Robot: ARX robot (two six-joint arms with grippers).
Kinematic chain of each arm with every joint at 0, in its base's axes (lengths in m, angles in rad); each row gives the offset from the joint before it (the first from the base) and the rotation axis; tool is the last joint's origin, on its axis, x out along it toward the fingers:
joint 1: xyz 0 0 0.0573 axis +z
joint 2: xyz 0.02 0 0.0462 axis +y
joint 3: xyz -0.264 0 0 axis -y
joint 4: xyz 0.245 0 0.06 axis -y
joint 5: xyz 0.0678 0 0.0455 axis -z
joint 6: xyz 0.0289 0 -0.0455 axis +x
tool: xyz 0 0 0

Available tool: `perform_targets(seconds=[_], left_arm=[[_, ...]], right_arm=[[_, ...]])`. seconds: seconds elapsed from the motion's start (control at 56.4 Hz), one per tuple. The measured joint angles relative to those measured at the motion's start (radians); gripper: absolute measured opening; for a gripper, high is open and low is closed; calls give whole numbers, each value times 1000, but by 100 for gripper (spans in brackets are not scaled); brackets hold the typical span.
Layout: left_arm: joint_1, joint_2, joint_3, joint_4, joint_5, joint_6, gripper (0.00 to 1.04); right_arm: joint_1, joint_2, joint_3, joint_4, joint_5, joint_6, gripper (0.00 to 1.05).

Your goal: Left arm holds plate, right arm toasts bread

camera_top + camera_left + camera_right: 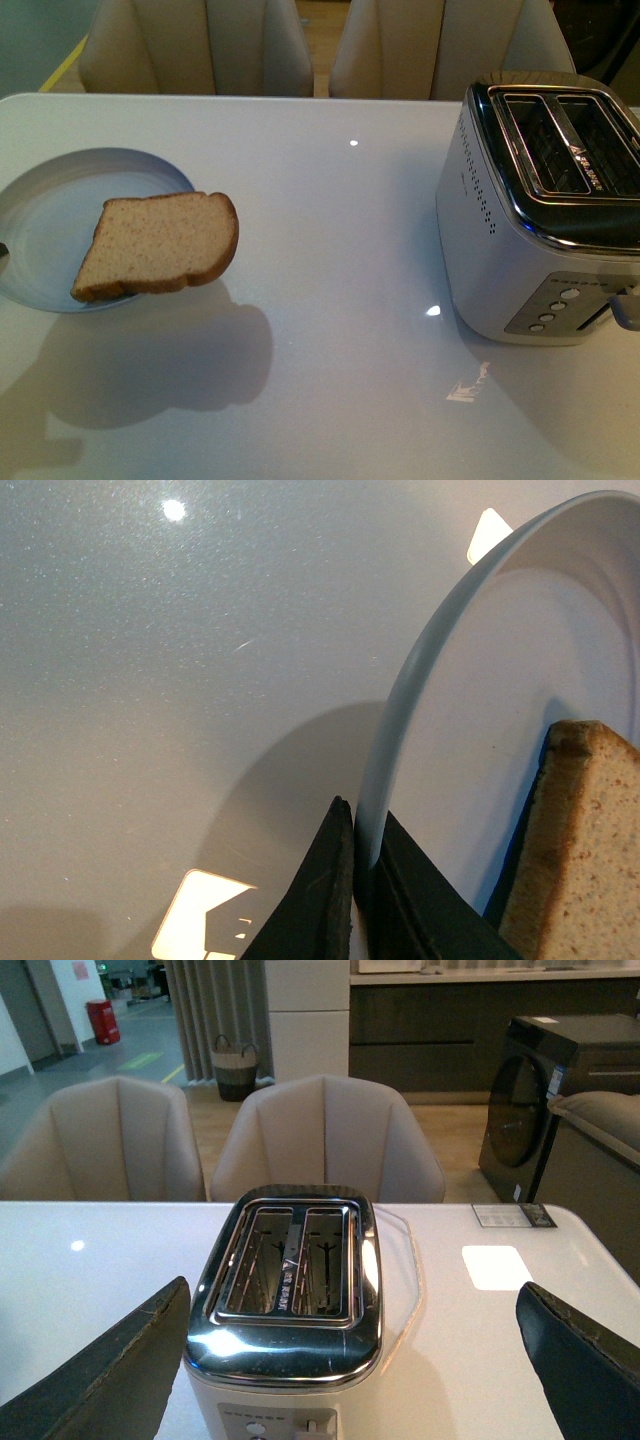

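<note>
The pale blue-white plate [60, 215] hangs above the white table at the left and casts a shadow below it. The bread [160, 245], a light-brown slice with a darker crust, lies on it and overhangs the rim toward the toaster. In the left wrist view my left gripper [365, 865] is shut on the plate [520, 680] at its rim, one black finger on each side, with the bread [575, 850] close by. My right gripper [352, 1288] stands open just in front of the toaster [290, 1290], its fingers [100, 1380] spread wide.
The silver-and-white toaster [545, 200] stands at the table's right with both top slots empty and its buttons facing me. Two beige chairs [200, 45] stand behind the far table edge. A dark washing machine [545, 1100] is in the room beyond.
</note>
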Motion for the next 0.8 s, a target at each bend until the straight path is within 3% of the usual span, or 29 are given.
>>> perform_targets(seconds=[0.16, 0.319, 0.798], left_arm=[[-72, -178, -33, -86, -28, -96, 3], [-233, -344, -36, -183, -99, -218, 3], [-585, -476, 85, -346, -247, -481, 3]], right_arm=[[0, 0, 0, 0, 0, 0, 96], [0, 0, 0, 0, 0, 0, 96], [0, 0, 0, 0, 0, 0, 96]])
